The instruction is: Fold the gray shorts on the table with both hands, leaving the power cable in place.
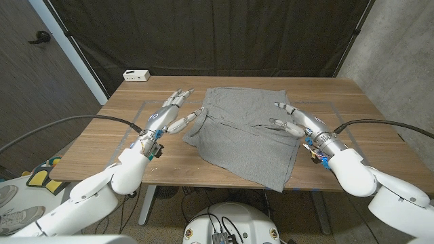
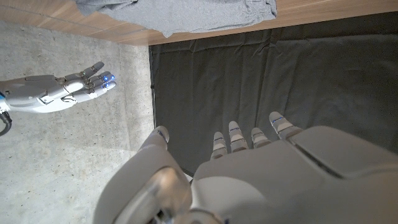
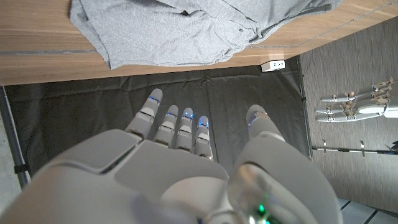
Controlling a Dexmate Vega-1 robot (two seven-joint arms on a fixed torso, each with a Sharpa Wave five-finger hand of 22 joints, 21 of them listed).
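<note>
Gray shorts: in your wrist views the picture edge cuts them off; only part shows.
Left hand: its fingertips do not touch the shorts' edge.
Right hand: no contact with the shorts.
White box beyond the shorts: too small to identify.

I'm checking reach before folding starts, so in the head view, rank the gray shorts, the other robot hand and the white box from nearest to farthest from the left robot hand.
From the left robot hand:
1. Gray shorts, just beside its fingertips, toward table center.
2. White box, at the far left table edge.
3. Right robot hand, across the shorts on the right side.
</note>
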